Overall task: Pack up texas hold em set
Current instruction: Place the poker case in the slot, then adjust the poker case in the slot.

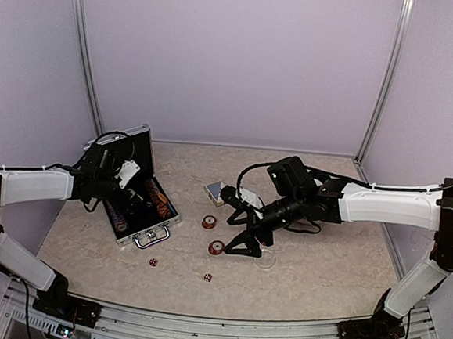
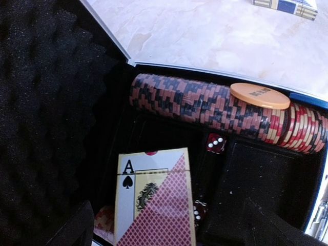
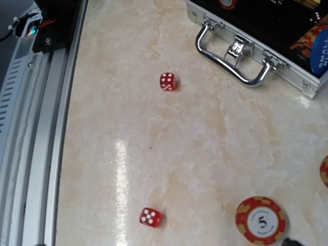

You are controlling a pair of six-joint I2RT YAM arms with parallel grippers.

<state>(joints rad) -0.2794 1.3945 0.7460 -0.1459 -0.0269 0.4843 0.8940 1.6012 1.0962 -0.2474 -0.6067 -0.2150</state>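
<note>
My left arm bends sharply at the elbow and reaches inward. My left gripper points down, its fingers spread wide and empty. My right arm stretches leftward with the wrist dipped low, and my right gripper gapes wide, holding nothing.

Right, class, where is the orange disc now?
In the left wrist view, the orange disc lies atop the chip row inside the open case, toward its right end.
</note>
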